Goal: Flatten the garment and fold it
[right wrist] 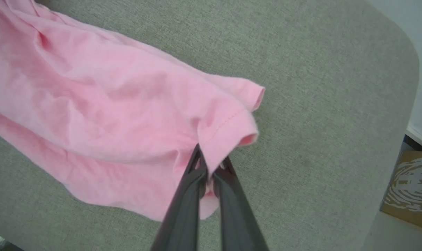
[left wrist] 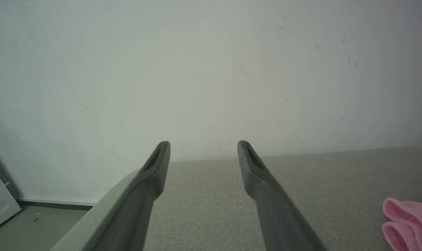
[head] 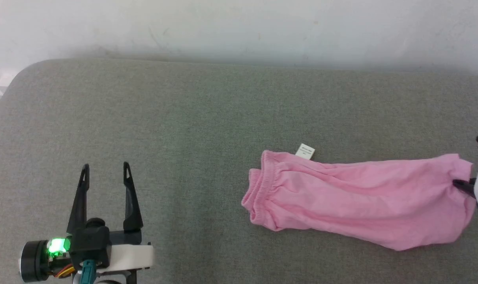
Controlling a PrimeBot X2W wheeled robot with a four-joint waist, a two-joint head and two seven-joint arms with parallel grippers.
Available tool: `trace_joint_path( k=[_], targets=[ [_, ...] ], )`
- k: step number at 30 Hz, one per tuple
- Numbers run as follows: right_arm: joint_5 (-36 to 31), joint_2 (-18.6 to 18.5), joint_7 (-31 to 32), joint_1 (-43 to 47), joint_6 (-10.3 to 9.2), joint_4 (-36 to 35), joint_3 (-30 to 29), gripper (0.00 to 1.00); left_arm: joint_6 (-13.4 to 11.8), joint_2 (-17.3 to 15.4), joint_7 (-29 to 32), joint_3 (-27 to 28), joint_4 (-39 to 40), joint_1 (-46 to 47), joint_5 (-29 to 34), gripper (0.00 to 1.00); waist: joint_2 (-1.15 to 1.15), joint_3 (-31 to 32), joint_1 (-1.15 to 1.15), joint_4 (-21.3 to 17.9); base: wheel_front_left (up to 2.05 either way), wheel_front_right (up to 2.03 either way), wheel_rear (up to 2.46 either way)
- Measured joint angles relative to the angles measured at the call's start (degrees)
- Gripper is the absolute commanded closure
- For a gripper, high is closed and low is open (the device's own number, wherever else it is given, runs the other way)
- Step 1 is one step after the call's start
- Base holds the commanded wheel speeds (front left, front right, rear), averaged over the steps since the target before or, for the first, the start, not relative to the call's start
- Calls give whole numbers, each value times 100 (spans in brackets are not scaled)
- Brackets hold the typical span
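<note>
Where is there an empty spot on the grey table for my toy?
Biggest bare patch: the grey table between the open left pincer and the pink shorts. The strip between shorts and wall is bare too. Crowded at the right end, where the right pincer pinches the shorts' hem.

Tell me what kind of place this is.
Likely a bare indoor workroom or lab: a grey fabric-covered table with rounded corners stands against a scuffed white wall, a cardboard box sits on the floor beside it, and a pink garment lies on top.
</note>
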State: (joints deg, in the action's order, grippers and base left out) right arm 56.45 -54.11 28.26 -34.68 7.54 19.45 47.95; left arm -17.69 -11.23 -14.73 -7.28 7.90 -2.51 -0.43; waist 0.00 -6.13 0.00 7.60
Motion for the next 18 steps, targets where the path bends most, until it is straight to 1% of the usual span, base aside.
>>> trace_joint_path(
  k=[3,5,7,11,15,18],
  targets=[
    [22,-167,35,139,0,-129,-130,100,7,-9,0,-35,-29,-9,18,0,0,-10,0,-30,0,0,0],
    [9,-212,45,190,0,-355,-159,100,7,-10,0,-63,-36,-9,48,0,0,-20,0,-43,0,0,0],
    [-22,-225,47,203,0,-649,-188,100,7,-19,0,-92,-45,-9,49,0,0,-33,0,-48,0,0,0],
    [-58,-170,165,174,0,-1478,-249,100,8,-29,0,-168,-75,8,49,0,0,-80,0,-27,0,0,0],
    [-104,77,401,-66,0,-2253,-199,100,-2,-30,0,-185,-135,101,49,0,0,-158,1,28,0,0,0],
    [-181,402,609,-316,0,-2524,-76,100,-2,-19,0,-231,-148,229,48,0,0,-226,0,89,0,0,0]
  ],
)
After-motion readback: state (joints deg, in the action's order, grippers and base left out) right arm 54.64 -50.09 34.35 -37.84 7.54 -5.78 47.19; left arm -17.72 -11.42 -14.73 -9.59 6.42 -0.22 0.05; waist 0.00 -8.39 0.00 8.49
